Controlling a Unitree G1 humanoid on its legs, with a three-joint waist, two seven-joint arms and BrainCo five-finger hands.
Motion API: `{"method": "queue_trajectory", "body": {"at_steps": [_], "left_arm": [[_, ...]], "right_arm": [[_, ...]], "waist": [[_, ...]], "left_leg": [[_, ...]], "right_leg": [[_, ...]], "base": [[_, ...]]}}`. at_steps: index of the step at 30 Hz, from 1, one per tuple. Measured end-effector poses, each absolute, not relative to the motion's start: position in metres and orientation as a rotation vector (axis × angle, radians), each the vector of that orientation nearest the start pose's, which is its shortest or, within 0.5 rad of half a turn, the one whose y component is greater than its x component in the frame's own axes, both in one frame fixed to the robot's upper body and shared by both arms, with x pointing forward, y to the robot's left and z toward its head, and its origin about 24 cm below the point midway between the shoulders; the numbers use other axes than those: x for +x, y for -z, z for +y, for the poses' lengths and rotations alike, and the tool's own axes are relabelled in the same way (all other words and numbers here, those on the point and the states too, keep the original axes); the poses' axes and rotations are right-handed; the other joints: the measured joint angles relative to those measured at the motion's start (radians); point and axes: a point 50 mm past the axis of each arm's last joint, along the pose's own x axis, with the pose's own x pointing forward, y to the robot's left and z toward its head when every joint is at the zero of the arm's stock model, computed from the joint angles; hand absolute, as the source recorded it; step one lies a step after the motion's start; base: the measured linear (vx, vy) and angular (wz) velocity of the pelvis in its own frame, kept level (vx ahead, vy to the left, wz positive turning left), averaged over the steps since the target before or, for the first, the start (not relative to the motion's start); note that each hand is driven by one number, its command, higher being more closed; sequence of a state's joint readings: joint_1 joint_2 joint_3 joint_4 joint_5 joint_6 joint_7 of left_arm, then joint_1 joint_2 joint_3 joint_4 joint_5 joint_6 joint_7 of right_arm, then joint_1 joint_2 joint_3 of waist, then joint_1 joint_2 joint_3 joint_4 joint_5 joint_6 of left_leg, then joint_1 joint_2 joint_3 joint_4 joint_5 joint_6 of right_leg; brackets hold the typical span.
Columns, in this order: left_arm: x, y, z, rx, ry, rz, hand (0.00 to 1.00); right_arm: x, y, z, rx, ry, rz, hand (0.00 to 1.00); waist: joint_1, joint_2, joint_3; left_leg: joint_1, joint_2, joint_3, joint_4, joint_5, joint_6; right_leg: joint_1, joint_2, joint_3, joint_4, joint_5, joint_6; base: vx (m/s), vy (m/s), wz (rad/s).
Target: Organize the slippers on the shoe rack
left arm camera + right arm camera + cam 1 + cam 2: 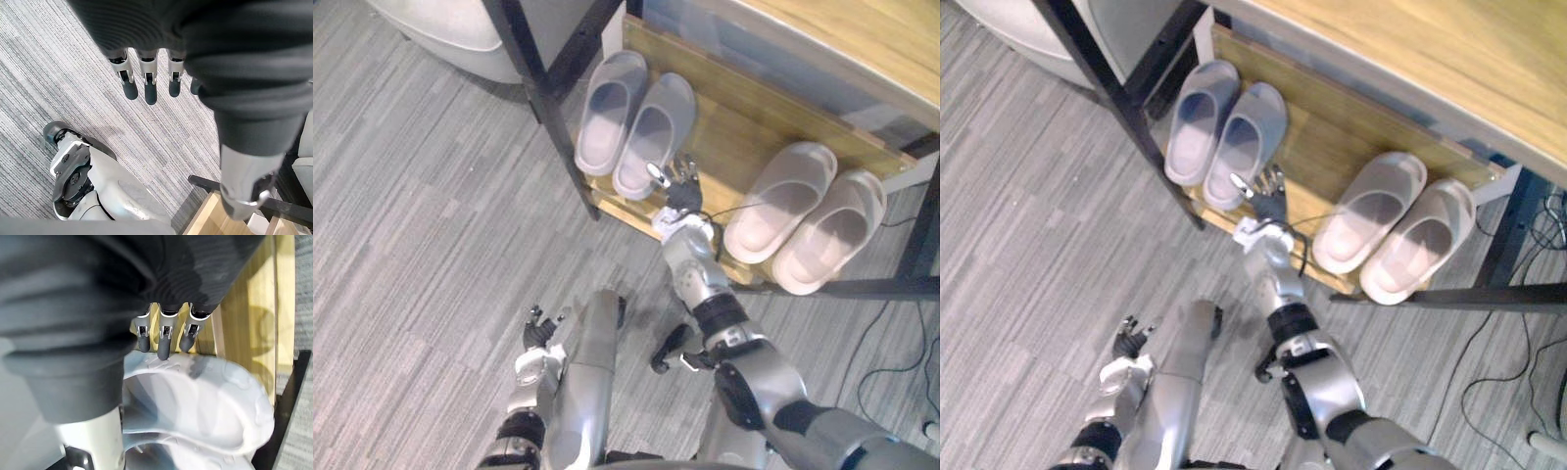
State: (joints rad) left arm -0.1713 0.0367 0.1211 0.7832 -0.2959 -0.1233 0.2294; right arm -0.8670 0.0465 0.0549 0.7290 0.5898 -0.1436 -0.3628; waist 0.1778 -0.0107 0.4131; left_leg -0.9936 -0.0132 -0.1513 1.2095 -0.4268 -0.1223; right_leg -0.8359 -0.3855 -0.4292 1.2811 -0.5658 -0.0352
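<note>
Right hand (680, 191) is out at the rack's wooden shelf (744, 127), fingers straight and a bit spread. Its wrist view shows the fingertips (163, 347) seemingly resting on a pale slipper (205, 406); the head views can't confirm contact. Another pair (808, 215) sits further right. Left hand (538, 333) hangs relaxed over the carpet (411, 196).

No text, label, number or sign can be read anywhere: not on the pale slippers (607, 127), on the wooden shoe rack (736, 125), or on the grey floor (411, 215) beside the rack.
</note>
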Motion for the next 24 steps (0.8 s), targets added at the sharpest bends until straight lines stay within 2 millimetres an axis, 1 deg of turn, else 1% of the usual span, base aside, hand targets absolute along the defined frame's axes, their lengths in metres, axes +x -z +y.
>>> {"method": "queue_trajectory", "body": {"at_steps": [3, 6, 8, 9, 10, 12, 13, 14, 15, 17, 19, 21, 22, 24], "left_arm": [[0.239, 0.079, 0.187, -0.223, -0.413, 0.513, 0.0], [0.239, 0.079, 0.187, -0.223, -0.412, 0.516, 0.0], [0.239, 0.08, 0.186, -0.224, -0.411, 0.519, 0.0], [0.24, 0.08, 0.186, -0.223, -0.413, 0.522, 0.0], [0.24, 0.08, 0.186, -0.224, -0.412, 0.521, 0.0], [0.24, 0.08, 0.186, -0.224, -0.411, 0.519, 0.0], [0.237, 0.081, 0.186, -0.222, -0.409, 0.526, 0.0], [0.234, 0.083, 0.186, -0.219, -0.406, 0.531, 0.0], [0.232, 0.084, 0.186, -0.217, -0.404, 0.532, 0.0], [0.224, 0.088, 0.182, -0.208, -0.371, 0.548, 0.0], [0.216, 0.093, 0.183, -0.176, -0.354, 0.568, 0.0], [0.206, 0.099, 0.185, -0.145, -0.339, 0.598, 0.0], [0.2, 0.103, 0.187, -0.119, -0.328, 0.621, 0.0], [0.191, 0.11, 0.189, -0.052, -0.287, 0.667, 0.0]], "right_arm": [[0.391, -0.143, -0.08, 0.499, 0.095, -0.047, 0.0], [0.392, -0.143, -0.084, 0.469, 0.098, -0.043, 0.0], [0.392, -0.142, -0.087, 0.427, 0.099, -0.046, 0.0], [0.392, -0.138, -0.086, 0.375, 0.095, -0.033, 0.0], [0.391, -0.136, -0.086, 0.359, 0.092, -0.032, 0.0], [0.388, -0.127, -0.086, 0.298, 0.077, -0.027, 0.0], [0.383, -0.12, -0.086, 0.243, 0.061, -0.028, 0.0], [0.378, -0.113, -0.085, 0.215, 0.051, -0.026, 0.0], [0.374, -0.108, -0.084, 0.204, 0.043, -0.022, 0.0], [0.357, -0.089, -0.085, 0.123, 0.016, -0.022, 0.0], [0.341, -0.072, -0.085, 0.077, -0.008, -0.008, 0.0], [0.325, -0.05, -0.086, 0.032, -0.027, 0.04, 0.0], [0.314, -0.035, -0.087, -0.003, -0.039, 0.074, 0.0], [0.295, -0.009, -0.092, -0.051, -0.054, 0.15, 0.0]], "waist": [[0.0, 0.002, 0.001], [0.0, 0.003, 0.001], [0.0, 0.01, 0.006], [-0.001, 0.01, 0.006], [-0.002, 0.01, 0.006], [-0.003, 0.01, 0.006], [-0.005, 0.009, 0.005], [-0.008, 0.009, 0.005], [-0.01, 0.009, 0.005], [-0.018, 0.006, 0.003], [-0.029, 0.0, -0.001], [-0.046, -0.013, -0.03], [-0.06, -0.027, -0.058], [-0.073, -0.051, -0.095]], "left_leg": [[0.0, -0.001, -0.003, -0.002, 0.002, -0.001], [0.003, -0.001, -0.005, -0.003, 0.002, -0.001], [0.017, -0.001, -0.01, -0.004, 0.002, -0.001], [0.043, -0.001, -0.008, -0.02, 0.004, 0.001], [0.051, -0.001, -0.007, -0.026, 0.005, 0.002], [0.088, 0.0, -0.002, -0.057, 0.012, 0.005], [0.121, 0.005, 0.005, -0.088, 0.019, 0.007], [0.156, 0.012, 0.01, -0.122, 0.027, 0.008], [0.181, 0.022, 0.015, -0.144, 0.033, 0.009], [0.278, 0.044, 0.041, -0.234, 0.057, 0.014], [0.372, 0.063, 0.071, -0.317, 0.075, 0.018], [0.445, 0.074, 0.09, -0.41, 0.099, 0.024], [0.484, 0.077, 0.106, -0.472, 0.119, 0.026], [0.569, 0.079, 0.129, -0.596, 0.161, 0.028]], "right_leg": [[0.002, -0.001, -0.004, 0.0, 0.004, -0.007], [0.006, -0.001, -0.006, -0.001, 0.004, -0.008], [0.026, 0.001, -0.012, -0.007, 0.004, -0.008], [0.053, 0.002, -0.015, -0.021, 0.004, -0.008], [0.059, 0.002, -0.015, -0.027, 0.004, -0.008], [0.093, 0.004, -0.02, -0.054, 0.006, -0.006], [0.125, 0.006, -0.025, -0.083, 0.017, -0.018], [0.16, 0.014, -0.031, -0.118, 0.028, -0.02], [0.184, 0.02, -0.035, -0.141, 0.036, -0.017], [0.275, 0.038, -0.045, -0.231, 0.065, -0.013], [0.354, 0.06, -0.044, -0.316, 0.096, -0.003], [0.413, 0.086, -0.042, -0.411, 0.133, 0.007], [0.439, 0.098, -0.04, -0.47, 0.157, 0.014], [0.493, 0.122, -0.027, -0.578, 0.204, 0.024]], "base": [[0.0, -0.009, 0.03], [0.0, 0.0, 0.0], [0.02, 0.007, 0.04], [0.02, 0.008, 0.04], [0.02, 0.002, 0.04], [0.02, -0.012, 0.01], [0.06, -0.035, 0.03], [0.06, -0.036, 0.0], [0.08, -0.043, 0.01], [0.1, -0.049, -0.05], [0.11, -0.026, -0.21], [0.13, 0.007, -0.25], [0.15, 0.031, -0.27], [0.16, 0.037, -0.3]]}}
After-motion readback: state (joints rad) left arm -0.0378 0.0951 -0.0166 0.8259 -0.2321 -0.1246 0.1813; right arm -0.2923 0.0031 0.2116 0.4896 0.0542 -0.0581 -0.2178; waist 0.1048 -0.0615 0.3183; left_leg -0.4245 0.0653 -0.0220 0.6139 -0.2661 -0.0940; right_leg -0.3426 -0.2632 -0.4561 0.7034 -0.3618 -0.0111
